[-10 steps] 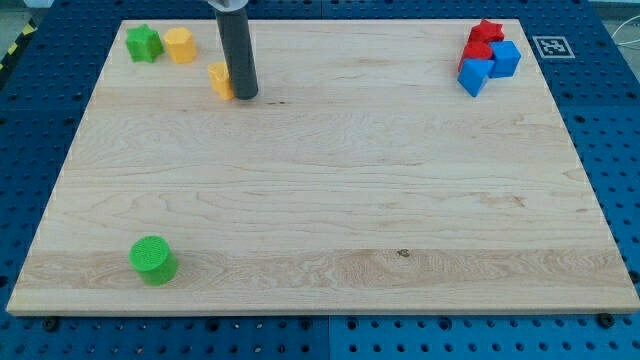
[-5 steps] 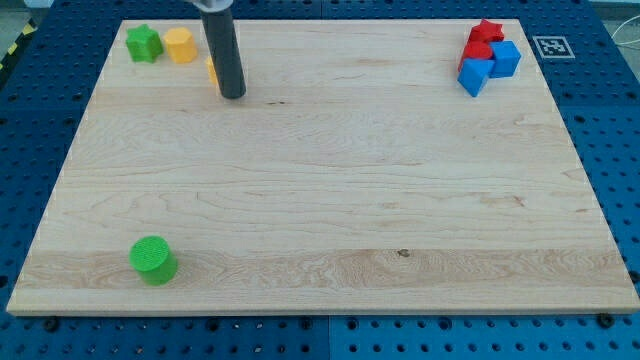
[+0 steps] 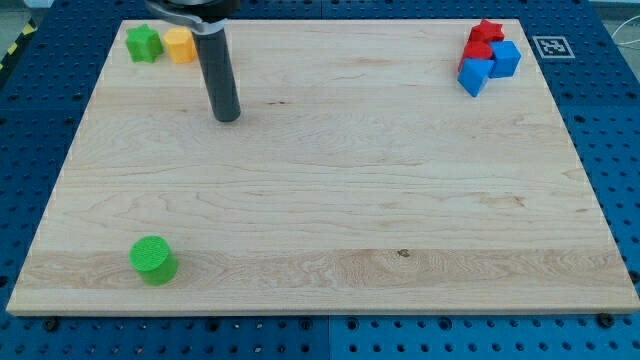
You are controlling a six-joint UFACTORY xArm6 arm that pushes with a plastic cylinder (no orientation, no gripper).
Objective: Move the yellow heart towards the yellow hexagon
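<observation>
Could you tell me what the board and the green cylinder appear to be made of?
The board looks like pale, matte wood: long grain lines and a small dark knot show. The green cylinder looks like plastic, perhaps 3D-printed: uniform bright colour, faint ridges on top, though that is hard to confirm.

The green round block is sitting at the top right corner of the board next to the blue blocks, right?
Not quite. The camera view shows the green round block near the board's bottom left, alone. The blue blocks are at the top right, beside the red ones.
</observation>
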